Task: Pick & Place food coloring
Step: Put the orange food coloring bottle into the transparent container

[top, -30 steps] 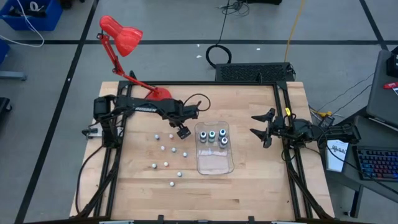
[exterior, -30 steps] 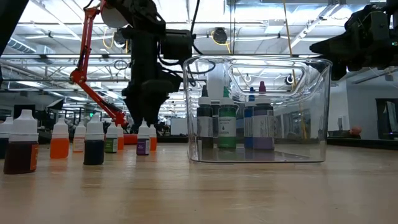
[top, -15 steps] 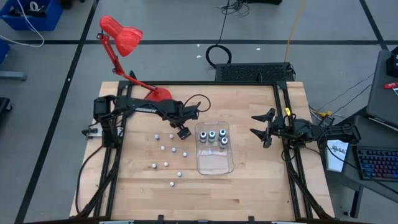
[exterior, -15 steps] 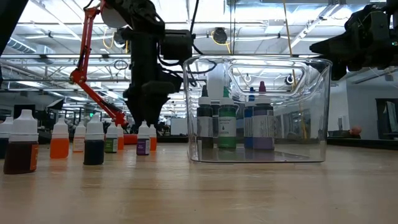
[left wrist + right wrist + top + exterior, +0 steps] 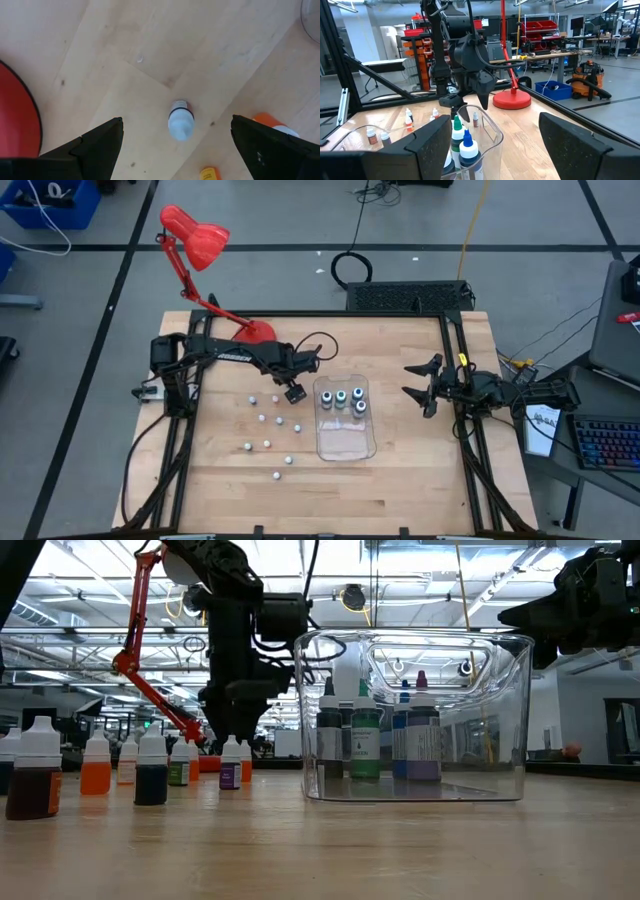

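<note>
Movement was nil over the last sec: left gripper (image 5: 293, 392) hung wide open and empty just beside tray (image 5: 345, 442), over a small bottle (image 5: 180, 119), right gripper (image 5: 424, 387) open, idle beyond tray, so pick not yet started.

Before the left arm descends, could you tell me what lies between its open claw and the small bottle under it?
Nothing: in the left wrist view the left claw hangs open over the small bottle, which stands alone on bare wooden table.
</note>
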